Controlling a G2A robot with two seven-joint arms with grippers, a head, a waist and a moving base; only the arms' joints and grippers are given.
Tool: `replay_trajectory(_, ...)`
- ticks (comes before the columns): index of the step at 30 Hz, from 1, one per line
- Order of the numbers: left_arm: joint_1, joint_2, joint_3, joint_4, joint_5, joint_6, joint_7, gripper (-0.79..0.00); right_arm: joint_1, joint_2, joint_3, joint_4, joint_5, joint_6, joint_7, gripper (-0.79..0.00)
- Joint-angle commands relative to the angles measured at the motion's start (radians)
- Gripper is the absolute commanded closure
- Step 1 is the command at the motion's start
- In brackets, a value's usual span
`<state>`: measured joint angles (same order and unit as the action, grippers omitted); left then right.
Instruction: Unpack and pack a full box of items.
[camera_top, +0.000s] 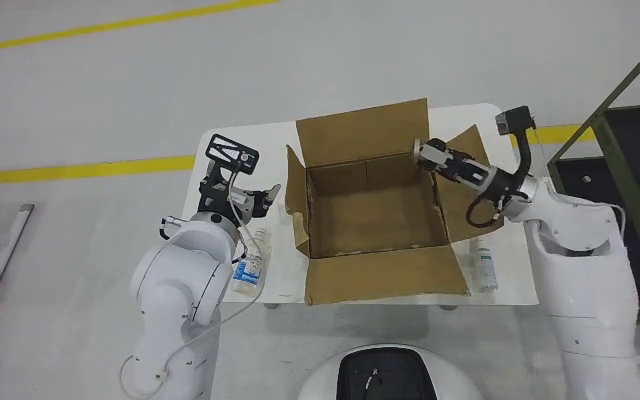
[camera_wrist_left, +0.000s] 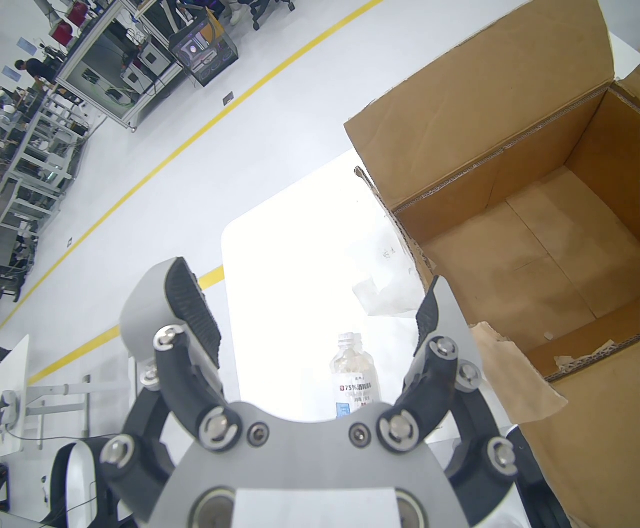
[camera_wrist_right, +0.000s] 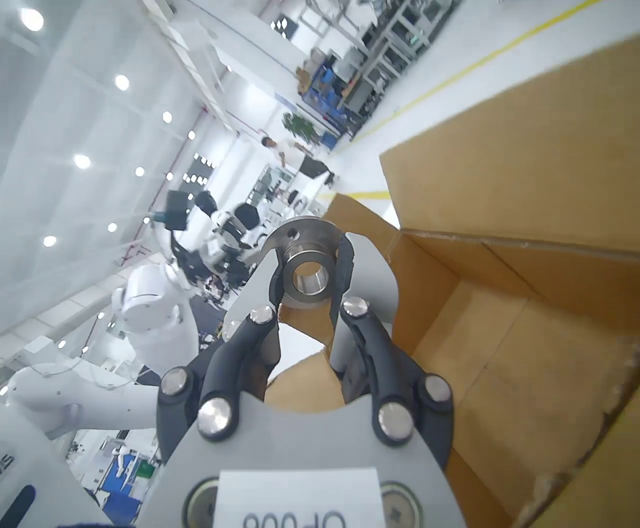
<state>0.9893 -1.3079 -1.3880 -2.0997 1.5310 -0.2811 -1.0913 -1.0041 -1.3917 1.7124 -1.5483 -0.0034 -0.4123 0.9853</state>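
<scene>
Counter (camera_top: 268, 136): white, rounded corners, carries everything below.

Cardboard box (camera_top: 375, 215): sits mid-counter, all four flaps folded outward, opening upward. Brown floor visible in the left wrist view (camera_wrist_left: 525, 260), with a few torn paper scraps near one wall. Flap edges ragged.

Left end effector (camera_top: 243, 197): over the counter on the left of the box, apart from it. Jaws spread wide (camera_wrist_left: 310, 295), ribbed black pads (camera_wrist_left: 192, 305) facing each other, nothing between them.

Right end effector (camera_top: 432, 155): at the box's far right corner, just above the rim. Jaws closed in (camera_wrist_right: 310, 270) on a metal flanged bushing (camera_wrist_right: 306, 277); the pads press on the sleeve from both sides, bore open toward the camera.

Clear bottle with blue-and-white label (camera_top: 250, 265): on the counter left of the box, near the front edge, close to the left arm; seen between the left jaws in the wrist view (camera_wrist_left: 352, 375), not touching them.

Second small bottle (camera_top: 485, 265): lying on the counter to the right of the box, just beside the front flap
</scene>
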Motion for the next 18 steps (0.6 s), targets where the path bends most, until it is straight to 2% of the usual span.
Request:
replay_trajectory(1,0.0,0.0,0.0,0.0,0.0,0.0,0.0,-0.785,-0.025,0.012,0.071,-0.04,-0.003,0.007,-0.012,0.0)
replay_trajectory(5,0.0,0.0,0.0,0.0,0.0,0.0,0.0,-0.785,-0.093,0.037,0.209,-0.129,-0.119,0.053,-0.068,0.0)
replay_trajectory(10,0.0,0.0,0.0,0.0,0.0,0.0,0.0,-0.785,-0.209,0.062,0.323,-0.232,-0.394,0.207,-0.137,0.0)
replay_trajectory(13,0.0,0.0,0.0,0.0,0.0,0.0,0.0,-0.785,-0.26,0.071,0.324,-0.242,-0.545,0.295,-0.138,0.0)
replay_trajectory(18,0.0,0.0,0.0,0.0,0.0,0.0,0.0,-0.785,-0.292,0.081,0.246,-0.207,-0.775,0.396,-0.1,0.0)
